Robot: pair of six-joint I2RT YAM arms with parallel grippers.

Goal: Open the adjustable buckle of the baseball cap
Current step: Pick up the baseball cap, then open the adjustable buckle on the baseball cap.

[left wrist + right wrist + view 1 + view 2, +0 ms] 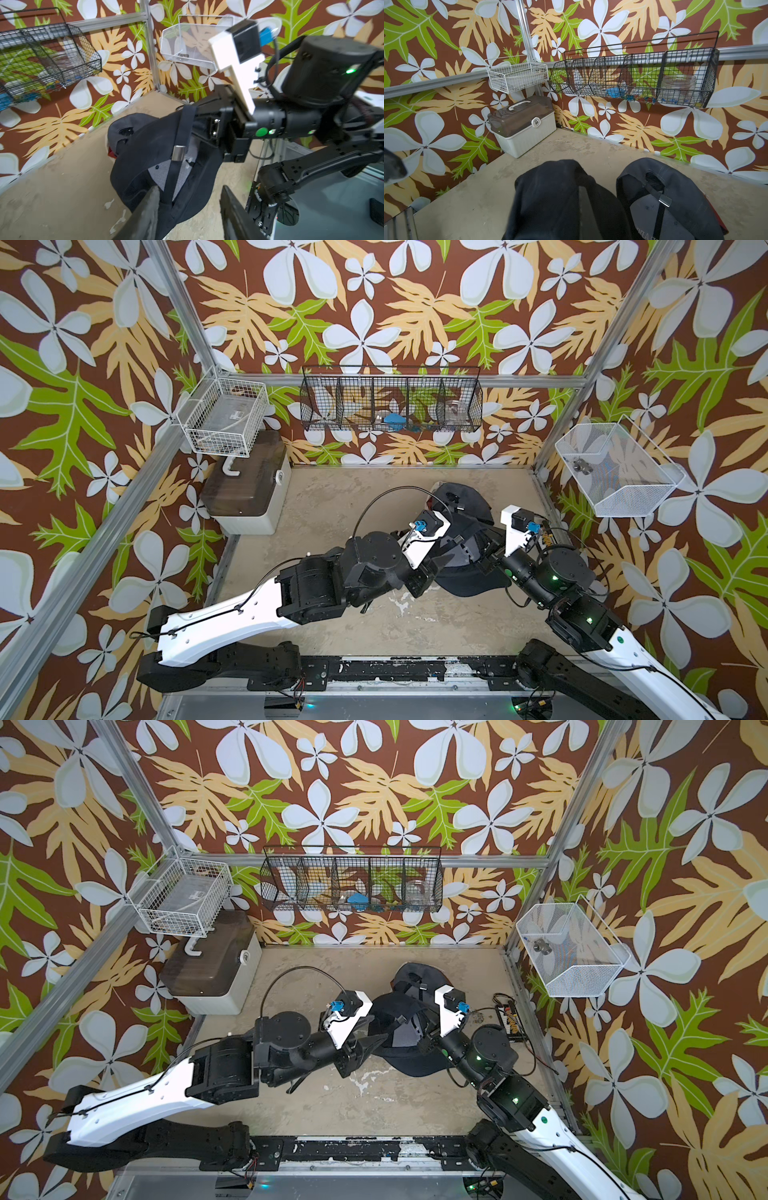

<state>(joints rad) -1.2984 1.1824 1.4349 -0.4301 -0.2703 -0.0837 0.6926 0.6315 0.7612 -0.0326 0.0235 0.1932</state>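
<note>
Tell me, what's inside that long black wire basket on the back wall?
In the black wire basket, a clear jar sits in one end compartment; a blue object and small coloured bits lie nearer the middle. The mesh hides what the other compartments hold.

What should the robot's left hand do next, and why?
Probably ease the open left gripper forward onto the silver metal buckle and close. The right gripper pinches the dark fabric baseball cap at the end of its black strap, and the buckle lies ahead of the open jaws.
</note>
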